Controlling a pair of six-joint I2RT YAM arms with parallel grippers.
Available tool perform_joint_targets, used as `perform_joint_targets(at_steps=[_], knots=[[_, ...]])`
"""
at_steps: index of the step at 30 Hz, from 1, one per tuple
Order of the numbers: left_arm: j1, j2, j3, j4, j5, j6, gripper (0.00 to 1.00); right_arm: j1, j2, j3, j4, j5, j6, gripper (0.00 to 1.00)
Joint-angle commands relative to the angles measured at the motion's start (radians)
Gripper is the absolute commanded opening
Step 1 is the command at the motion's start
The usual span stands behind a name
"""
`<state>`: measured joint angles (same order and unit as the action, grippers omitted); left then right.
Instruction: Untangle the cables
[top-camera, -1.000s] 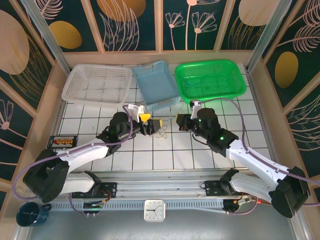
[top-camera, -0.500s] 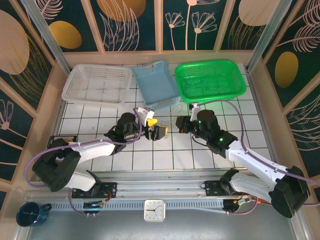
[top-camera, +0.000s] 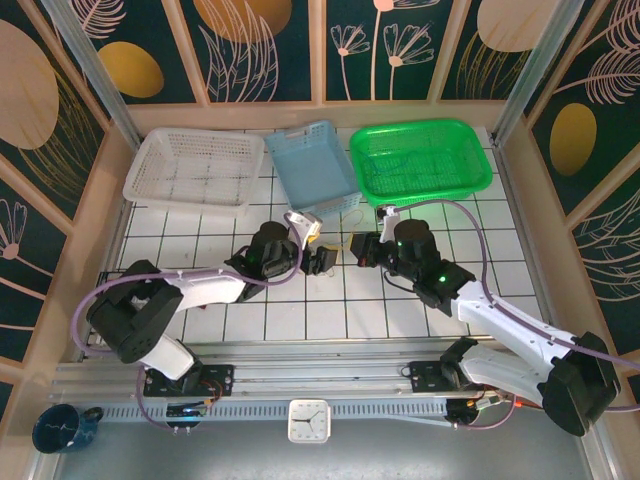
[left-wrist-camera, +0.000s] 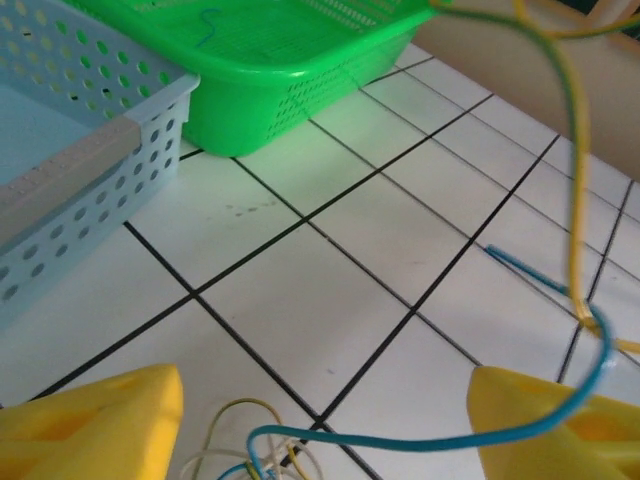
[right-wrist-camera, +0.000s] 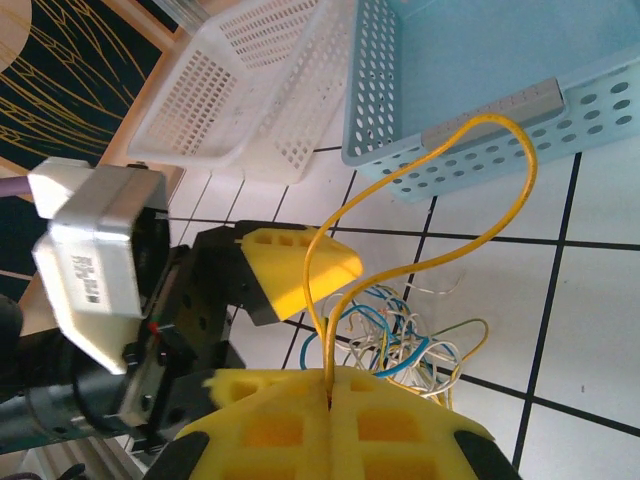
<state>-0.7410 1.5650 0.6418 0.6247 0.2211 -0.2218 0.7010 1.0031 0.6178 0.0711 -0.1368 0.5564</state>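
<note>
The cables (right-wrist-camera: 405, 340) are a loose tangle of blue, white and yellowish wires on the white tiles, between my two grippers (top-camera: 341, 252). My right gripper (right-wrist-camera: 330, 392) is shut on a yellow cable (right-wrist-camera: 500, 125), which rises from the closed pads in a tall loop. My left gripper (left-wrist-camera: 325, 420) is open just above the tangle (left-wrist-camera: 250, 455). A blue wire (left-wrist-camera: 420, 440) spans the gap between its yellow fingers (left-wrist-camera: 95, 420) and touches neither pad. The held yellow cable (left-wrist-camera: 574, 200) hangs to its right. From above, the left gripper (top-camera: 323, 262) and the right gripper (top-camera: 362, 250) nearly face each other.
A light blue basket (top-camera: 312, 170), a white basket (top-camera: 190, 168) and a green basket (top-camera: 420, 155) stand along the back of the table. A thin blue wire (left-wrist-camera: 207, 22) lies in the green basket. A black terminal strip (top-camera: 125, 283) sits at the left edge.
My left arm has reached to the right and rolled its wrist, bringing its open fingers over the tangle, close to the right gripper. The right gripper has kept its hold and barely moved.
</note>
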Motion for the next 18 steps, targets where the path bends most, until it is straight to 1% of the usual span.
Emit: perform_joint_targets(at_steps=[1,3,5,6,9,15,16,18], knots=[[-0.007,0.029,0.022,0.027,-0.01,0.034,0.56,-0.005,-0.023,-0.007,0.012,0.003,0.005,0.0],[-0.007,0.04,0.021,0.04,0.007,0.029,0.33,-0.007,-0.026,-0.01,-0.001,0.027,0.001,0.0],[-0.007,0.046,0.014,0.053,0.024,0.019,0.03,-0.017,-0.028,-0.02,-0.007,0.054,-0.001,0.0],[-0.007,0.046,0.008,0.057,0.028,0.016,0.0,-0.025,-0.026,-0.026,-0.008,0.06,-0.001,0.0],[-0.006,0.036,-0.019,0.061,0.036,-0.001,0.0,-0.055,-0.027,-0.052,-0.004,0.09,0.003,0.0],[-0.007,0.003,-0.109,0.076,0.056,-0.05,0.0,-0.149,-0.026,-0.1,-0.001,0.173,0.028,0.0],[-0.006,-0.001,-0.12,0.076,0.059,-0.059,0.0,-0.181,-0.028,-0.108,0.006,0.172,0.032,0.0],[-0.007,-0.011,-0.135,0.075,0.059,-0.074,0.0,-0.213,-0.032,-0.119,0.028,0.157,0.036,0.0]])
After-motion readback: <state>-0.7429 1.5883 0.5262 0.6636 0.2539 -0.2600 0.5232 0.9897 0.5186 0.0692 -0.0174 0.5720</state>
